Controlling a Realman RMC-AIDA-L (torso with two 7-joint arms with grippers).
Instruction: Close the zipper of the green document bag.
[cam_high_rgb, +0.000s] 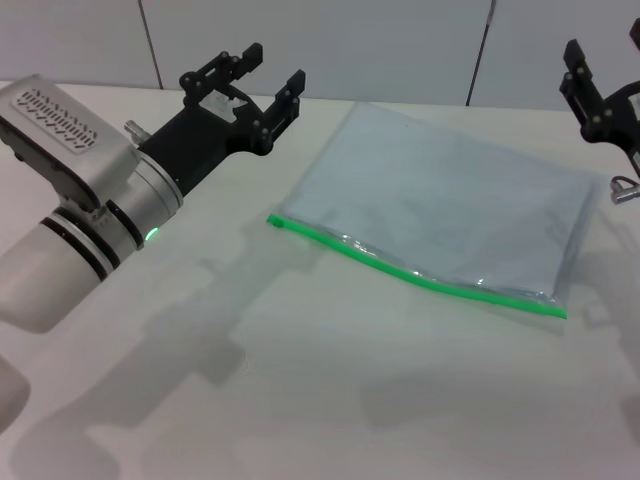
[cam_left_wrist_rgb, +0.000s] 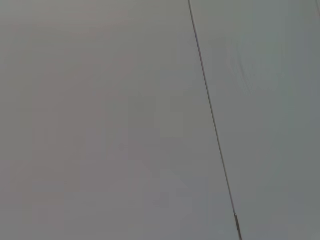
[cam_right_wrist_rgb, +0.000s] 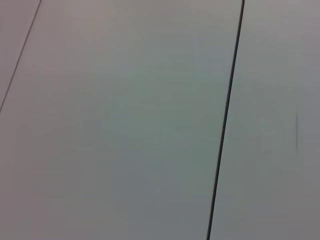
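Note:
The green document bag (cam_high_rgb: 450, 200) lies flat on the white table, a pale blue-grey translucent pouch. Its zipper (cam_high_rgb: 400, 268) runs as a bright green strip along the near long edge, from a left end near the table's middle to the right end. The slider tab cannot be made out. My left gripper (cam_high_rgb: 262, 77) hovers above the table to the left of the bag, open and holding nothing. My right gripper (cam_high_rgb: 600, 95) shows only partly at the right edge, beyond the bag's far right corner. Both wrist views show only grey wall panels.
The white table (cam_high_rgb: 300, 380) stretches bare in front of the bag. Grey wall panels (cam_high_rgb: 330, 40) stand behind the table's far edge. A small metal part (cam_high_rgb: 622, 187) hangs at the right arm.

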